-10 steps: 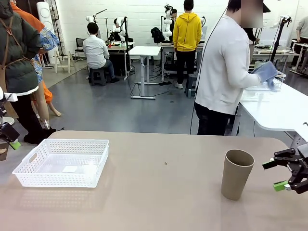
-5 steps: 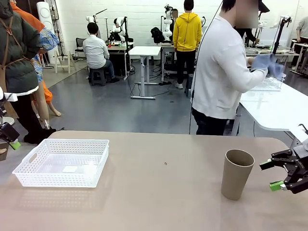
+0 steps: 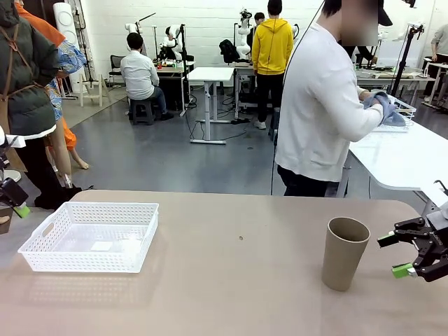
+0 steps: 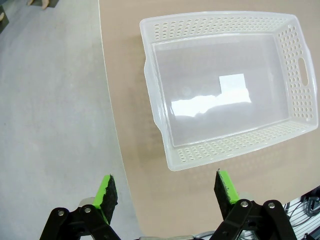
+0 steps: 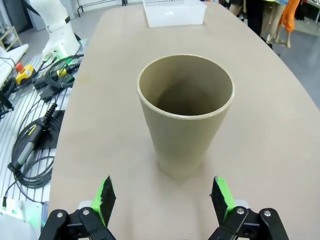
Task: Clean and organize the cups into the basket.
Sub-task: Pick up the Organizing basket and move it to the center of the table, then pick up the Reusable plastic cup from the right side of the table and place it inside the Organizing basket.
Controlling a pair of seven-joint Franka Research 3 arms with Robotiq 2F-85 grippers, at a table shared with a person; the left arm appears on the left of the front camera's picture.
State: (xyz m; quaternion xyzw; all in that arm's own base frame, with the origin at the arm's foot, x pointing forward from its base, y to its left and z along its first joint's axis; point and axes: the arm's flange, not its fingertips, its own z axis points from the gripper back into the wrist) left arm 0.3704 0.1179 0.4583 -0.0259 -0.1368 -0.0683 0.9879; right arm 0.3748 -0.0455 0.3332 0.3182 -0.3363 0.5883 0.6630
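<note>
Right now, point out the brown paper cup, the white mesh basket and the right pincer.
brown paper cup [image 5: 182, 135]: right wrist view, outer wall.
white mesh basket [image 3: 87, 261]: front view, near lattice side.
right pincer [image 3: 392, 255]: front view, midway between fingertips.

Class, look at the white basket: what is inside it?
Inside the basket there is just its bare floor with a pale rectangular patch. From above the whole floor shows; nothing is covered.

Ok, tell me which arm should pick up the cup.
Right. The right gripper is open, close beside the cup, which stands upright straight ahead of its fingers. The left gripper hangs open above the table edge by the basket, far across the table from the cup.
</note>
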